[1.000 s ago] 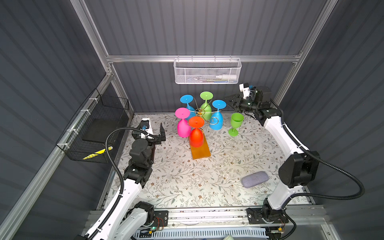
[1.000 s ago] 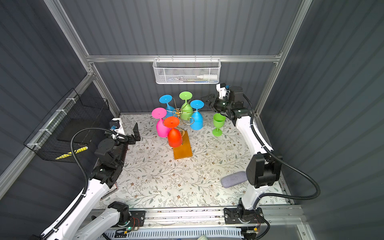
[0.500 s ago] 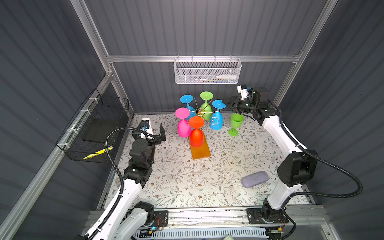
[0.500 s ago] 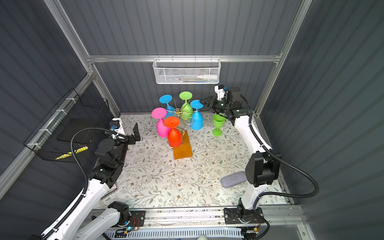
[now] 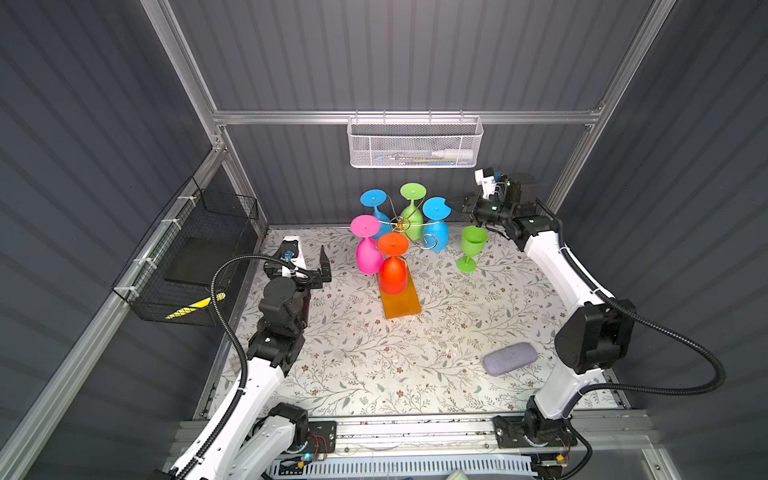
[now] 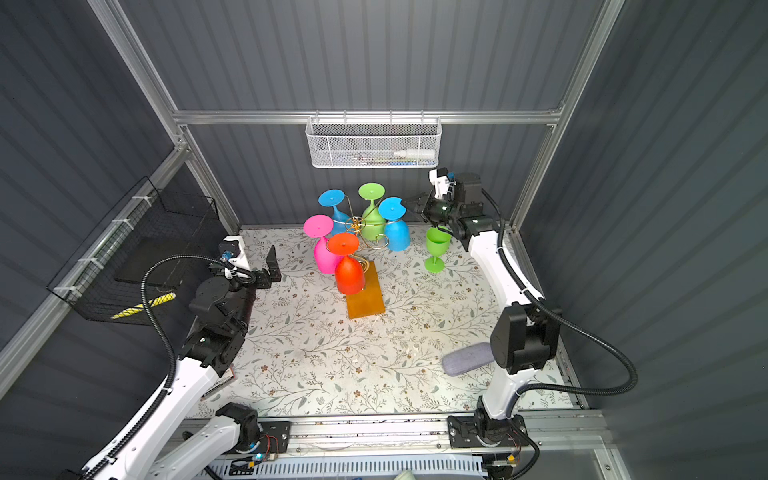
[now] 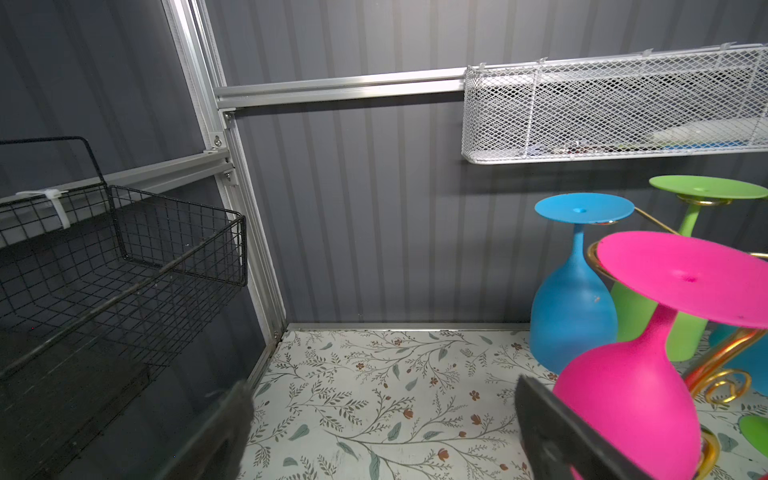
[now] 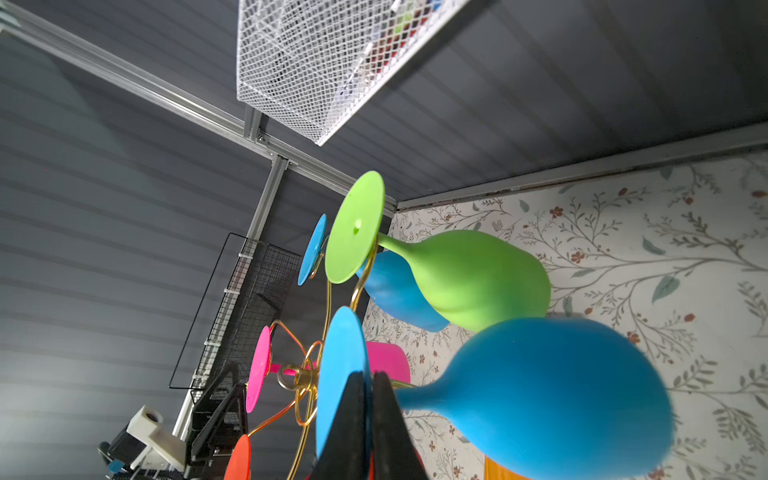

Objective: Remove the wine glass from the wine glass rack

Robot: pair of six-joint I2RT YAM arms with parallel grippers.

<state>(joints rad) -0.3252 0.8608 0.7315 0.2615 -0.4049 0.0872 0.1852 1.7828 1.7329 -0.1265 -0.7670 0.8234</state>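
Observation:
The gold wire wine glass rack (image 5: 400, 224) stands on its amber base (image 5: 401, 301) at the back of the table, also seen as rack (image 6: 356, 224). Several coloured glasses hang upside down from it. My right gripper (image 5: 451, 203) (image 6: 406, 202) is shut on the foot disc of the blue wine glass (image 5: 436, 235) on the rack's right side. In the right wrist view the fingertips of the gripper (image 8: 368, 376) pinch the edge of that blue glass (image 8: 540, 395). My left gripper (image 5: 305, 259) (image 7: 384, 411) stands open and empty, left of the pink glass (image 7: 631, 399).
A green glass (image 5: 471, 245) stands upright on the table just under the right arm. A white mesh basket (image 5: 413, 143) hangs on the back wall, and a black wire basket (image 5: 187, 266) on the left wall. A grey case (image 5: 509, 358) lies front right.
The right gripper has shut on the blue glass's foot. The left arm has not moved.

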